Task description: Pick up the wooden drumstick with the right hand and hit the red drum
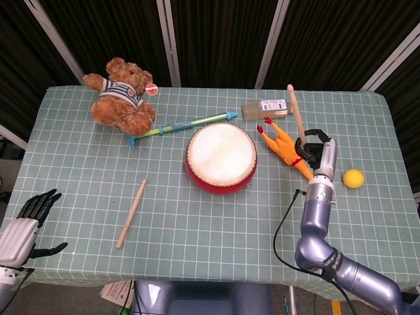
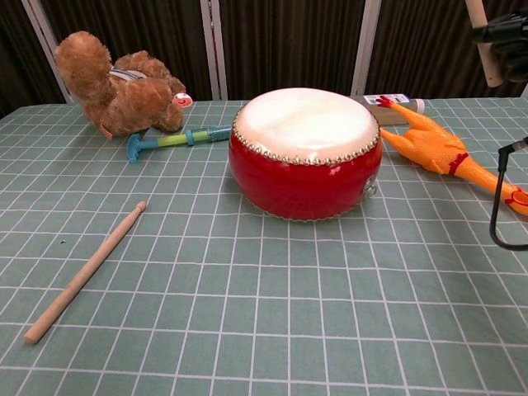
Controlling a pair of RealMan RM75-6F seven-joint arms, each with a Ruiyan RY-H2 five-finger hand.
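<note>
The red drum with its white skin stands mid-table. My right hand is raised to the right of it, above the rubber chicken, and grips a wooden drumstick. That stick points up and away, clear of the drum. A second wooden drumstick lies on the cloth at the front left. My left hand hangs open off the table's front left corner, holding nothing.
A yellow rubber chicken lies right of the drum, a clear bottle behind it. A teddy bear and a blue-green toy stick are at the back left. A yellow ball sits far right.
</note>
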